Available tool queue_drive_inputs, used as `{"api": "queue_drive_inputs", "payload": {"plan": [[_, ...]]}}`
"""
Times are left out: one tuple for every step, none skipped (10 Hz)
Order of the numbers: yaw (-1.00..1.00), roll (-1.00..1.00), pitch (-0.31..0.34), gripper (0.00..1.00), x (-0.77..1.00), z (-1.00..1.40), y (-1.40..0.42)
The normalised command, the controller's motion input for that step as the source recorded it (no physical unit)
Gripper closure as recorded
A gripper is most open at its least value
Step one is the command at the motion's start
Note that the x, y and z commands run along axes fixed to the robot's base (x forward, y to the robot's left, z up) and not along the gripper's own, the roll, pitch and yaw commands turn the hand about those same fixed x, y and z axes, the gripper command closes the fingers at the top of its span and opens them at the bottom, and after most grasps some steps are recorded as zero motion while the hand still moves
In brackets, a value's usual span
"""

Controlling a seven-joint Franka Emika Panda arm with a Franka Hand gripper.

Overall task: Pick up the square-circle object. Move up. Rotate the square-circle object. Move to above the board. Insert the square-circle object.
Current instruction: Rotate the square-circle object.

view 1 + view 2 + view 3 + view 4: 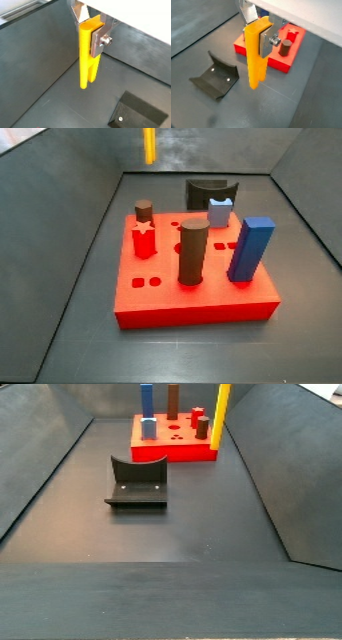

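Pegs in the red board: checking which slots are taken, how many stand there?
5: blue post at a corner, tall brown cylinder beside it, red peg, short brown peg, pale blue peg at the back. None looks hidden. Tool holds the yellow slab beside the board.

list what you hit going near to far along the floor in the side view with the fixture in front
fixture → board; the gripper is out of frame there, holding the square-circle object in the air beside the board.

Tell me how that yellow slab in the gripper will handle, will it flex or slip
The square-circle object looks like rigid plastic, so it probably won't flex. The gripper clamps only its upper end, so the long hanging part might pivot if bumped. Its smooth faces could slip slightly.
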Motion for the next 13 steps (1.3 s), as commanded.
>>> {"api": "queue_drive_inputs", "payload": {"plan": [[0.46,-0.01,0.112,1.0,0.04,0.01,-0.01],[0.26,-0.01,0.11,1.0,0.04,0.01,-0.01],[0.44,-0.01,0.11,1.0,0.0,0.0,0.0],[0.37,-0.01,0.109,1.0,0.0,0.0,0.0],[0.26,-0.01,0.103,1.0,0.01,0.0,0.0],[0.17,-0.21,0.1,1.0,0.0,-1.0,0.0],[0.1,-0.21,0.073,1.0,0.02,-1.0,0.0],[0.06,-0.18,0.028,1.0,0.03,-1.0,0.01],[0.03,-0.16,-0.004,1.0,0.03,-1.0,0.0],[0.01,-0.14,-0.044,1.0,0.02,-1.0,0.01],[0.0,-0.13,-0.061,1.0,0.02,-1.0,0.01],[-0.01,-0.13,-0.063,1.0,0.02,-1.0,0.01],[-0.01,-0.14,-0.066,1.0,0.02,-0.86,0.01]]}}
